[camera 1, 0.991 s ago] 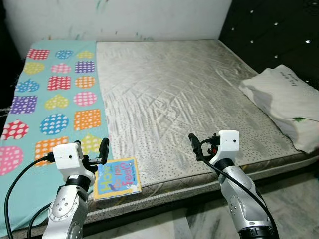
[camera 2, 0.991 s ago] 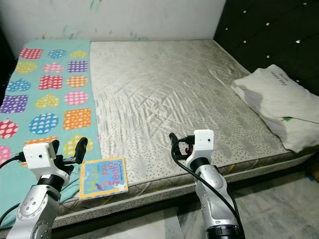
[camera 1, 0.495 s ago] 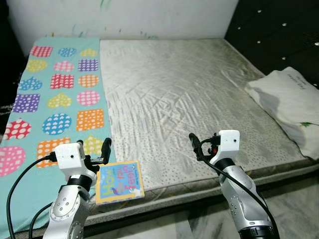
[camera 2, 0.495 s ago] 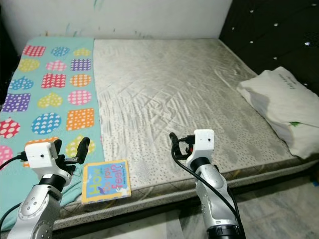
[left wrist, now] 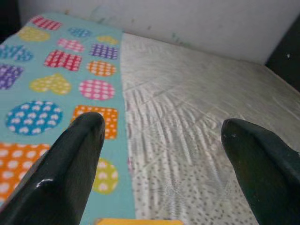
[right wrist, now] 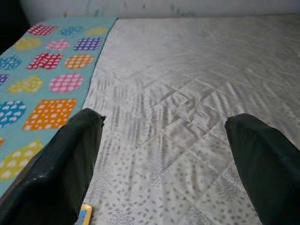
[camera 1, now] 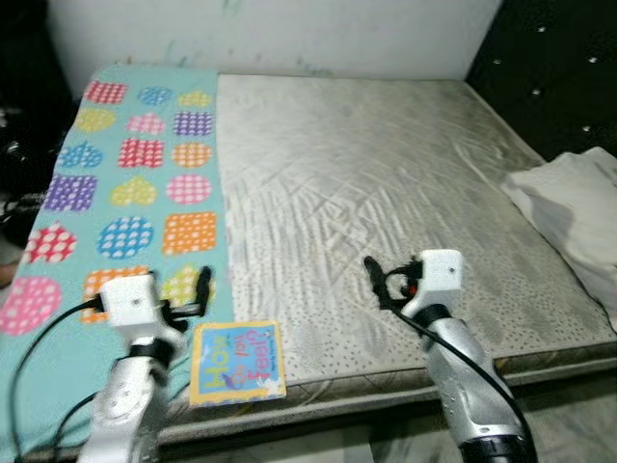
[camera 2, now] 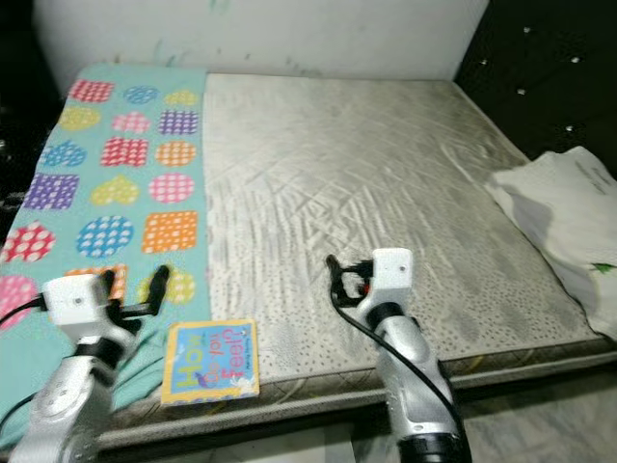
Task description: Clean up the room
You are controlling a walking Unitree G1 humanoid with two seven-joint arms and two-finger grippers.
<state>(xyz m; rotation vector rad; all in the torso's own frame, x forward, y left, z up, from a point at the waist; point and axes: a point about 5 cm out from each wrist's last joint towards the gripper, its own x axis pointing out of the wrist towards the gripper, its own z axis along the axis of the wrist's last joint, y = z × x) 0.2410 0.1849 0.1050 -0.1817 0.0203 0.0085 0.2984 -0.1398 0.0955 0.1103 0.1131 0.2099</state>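
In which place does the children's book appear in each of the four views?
Left eye view: book at the near bed edge, beside the left tool.
Right eye view: same edge.
Left wrist view: a yellow sliver at the picture's edge.
Right wrist view: one small corner.
Shared landmark: the patterned blanket.

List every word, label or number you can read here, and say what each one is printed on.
"How do you feel?": large coloured letters on the cover of the children's book at the near edge of the mattress; blurred, so the reading is partly a guess.
Pillow: a small green mark near its lower edge, too blurred to read.
Patterned sheet: dotted shapes, no text.
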